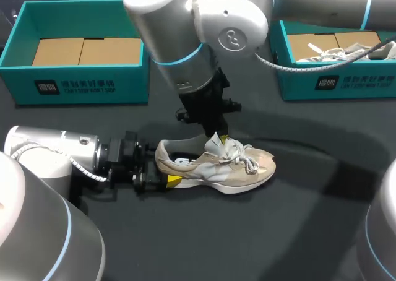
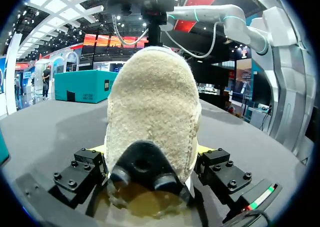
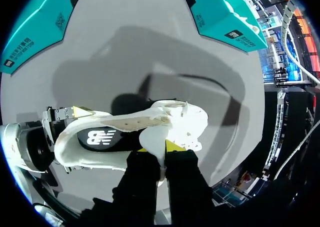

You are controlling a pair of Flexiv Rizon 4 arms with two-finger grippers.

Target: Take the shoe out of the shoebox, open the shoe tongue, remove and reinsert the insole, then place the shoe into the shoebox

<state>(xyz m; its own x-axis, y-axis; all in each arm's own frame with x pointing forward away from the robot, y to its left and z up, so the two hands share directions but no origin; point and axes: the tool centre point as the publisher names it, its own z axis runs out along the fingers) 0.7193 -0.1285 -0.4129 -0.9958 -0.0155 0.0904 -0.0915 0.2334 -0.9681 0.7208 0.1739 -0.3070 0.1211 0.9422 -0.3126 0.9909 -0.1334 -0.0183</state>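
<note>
- The left end effector (image 1: 162, 177) is clamping the heel of the beige-and-white mesh sneaker (image 1: 216, 163). Its yellow-tipped fingers (image 2: 206, 148) are pressing on both sides of the fuzzy heel (image 2: 150, 102).
- The right end effector (image 3: 156, 148) is hanging over the sneaker's middle. It is pinching the pale tongue (image 3: 156, 137) between its closed fingers and holding it up from the opening.
- The dark insole (image 3: 107, 139) is showing inside the opening, behind the tongue.
- The sneaker is sitting on its sole near the middle of the dark grey bench (image 1: 247, 244), with its heel pointing to 9 o'clock and its toe to 3 o'clock. The white laces (image 1: 247, 160) are lying loose over the upper.
- An open teal cardboard shoebox (image 1: 86, 83), lined with brown card, is standing at 10 o'clock from the sneaker.
- A second teal shoebox (image 1: 346, 83) is standing at 2 o'clock, holding another pale shoe (image 1: 334, 51).
</note>
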